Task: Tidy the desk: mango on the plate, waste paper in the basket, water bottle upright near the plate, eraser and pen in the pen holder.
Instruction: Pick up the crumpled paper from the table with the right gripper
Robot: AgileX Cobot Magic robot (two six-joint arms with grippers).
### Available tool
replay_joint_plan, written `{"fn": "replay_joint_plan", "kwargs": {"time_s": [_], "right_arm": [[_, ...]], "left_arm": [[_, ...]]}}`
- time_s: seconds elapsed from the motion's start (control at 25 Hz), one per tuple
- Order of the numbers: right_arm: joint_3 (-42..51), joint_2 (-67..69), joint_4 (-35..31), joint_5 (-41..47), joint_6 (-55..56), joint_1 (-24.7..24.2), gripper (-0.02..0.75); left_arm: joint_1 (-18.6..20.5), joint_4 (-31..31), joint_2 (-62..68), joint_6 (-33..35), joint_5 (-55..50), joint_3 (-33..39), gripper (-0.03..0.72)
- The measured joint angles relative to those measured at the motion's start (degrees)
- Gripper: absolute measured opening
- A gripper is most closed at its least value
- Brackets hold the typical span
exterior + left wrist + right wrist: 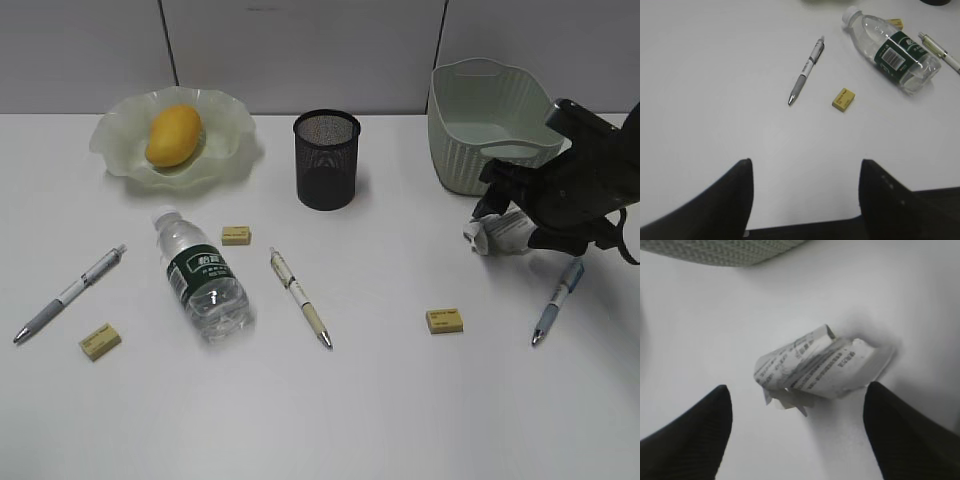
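We find the right gripper point(797, 435) standing wide open and holding nothing, with the waste paper point(815, 367) lying on the desk point(380, 400) just ahead of its two fingers and roughly centred between them. In our judgement the step in hand is the pick of that wad for the basket point(490, 125), which stands close behind the gripper, beyond the paper. To do it well, we would advise bringing the fingers forward and down until they flank the bulk of the wad, not its loose curled edge, then closing firmly enough that the crumpled sheet cannot slip; the lift should clear the basket rim before release. A blue pen point(557, 302) lies just beside the arm and should not be swept.

The right arm reaches in from the right edge, wrist pitched down towards the desk. The left gripper point(805, 200) hovers apart from all objects, fingers spread and empty; ahead of it lie a pen point(806, 71), an eraser point(843, 99) and the water bottle point(892, 52), on its side. The mango point(174, 135) already sits on the plate point(115, 135).
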State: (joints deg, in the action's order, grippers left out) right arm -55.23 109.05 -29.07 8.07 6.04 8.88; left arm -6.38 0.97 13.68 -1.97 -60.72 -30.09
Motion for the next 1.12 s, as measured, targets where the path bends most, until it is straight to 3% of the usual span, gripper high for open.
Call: {"fn": "replay_joint_plan", "kwargs": {"time_s": [0.48,0.68,0.8,1.04,1.12], "right_arm": [[-5.73,6.85,-0.16,-1.08,4.01,0.0,0.62],[-7.14,9.36,-0.2,-1.9,4.47,0.0,0.564],[-7.18,9.63,-0.2,-2.79,4.58,0.0,0.484],[-7.18,10.23,0.31,-2.28,4.55,0.0,0.162],[-7.18,10.22,0.31,-1.43,4.27,0.0,0.108]], "left_arm": [[0.0,0.0,0.0,0.0,0.0,0.0,0.498],[0.0,0.0,0.0,0.0,0.0,0.0,0.498],[0.0,0.0,0.0,0.0,0.0,0.0,0.498],[0.0,0.0,0.0,0.0,0.0,0.0,0.498],[0.0,0.0,0.0,0.0,0.0,0.0,0.498]]}}
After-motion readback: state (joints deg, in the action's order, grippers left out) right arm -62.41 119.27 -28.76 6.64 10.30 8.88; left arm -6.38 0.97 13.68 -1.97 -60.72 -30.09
